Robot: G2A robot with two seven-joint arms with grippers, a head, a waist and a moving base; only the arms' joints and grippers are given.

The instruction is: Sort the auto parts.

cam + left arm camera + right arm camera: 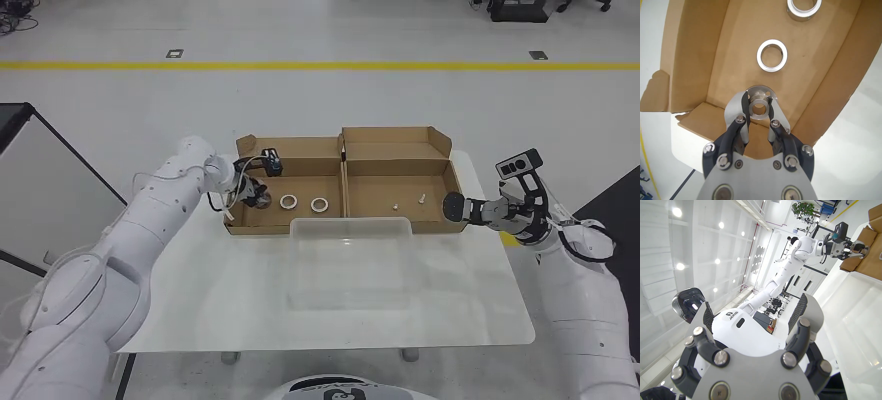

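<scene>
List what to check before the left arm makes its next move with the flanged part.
1. Grip: left gripper is shut on the hub of the flanged part, clamped from both sides: ok.
2. Placement: the part is over the floor of the left box, within its walls: ok.
3. Spacing: near ring and far ring lie apart from the part: ok.
4. Gap between part and box floor: cannot tell.
5. Right gripper is open, empty and beside the right box, far from the left arm: ok.
</scene>
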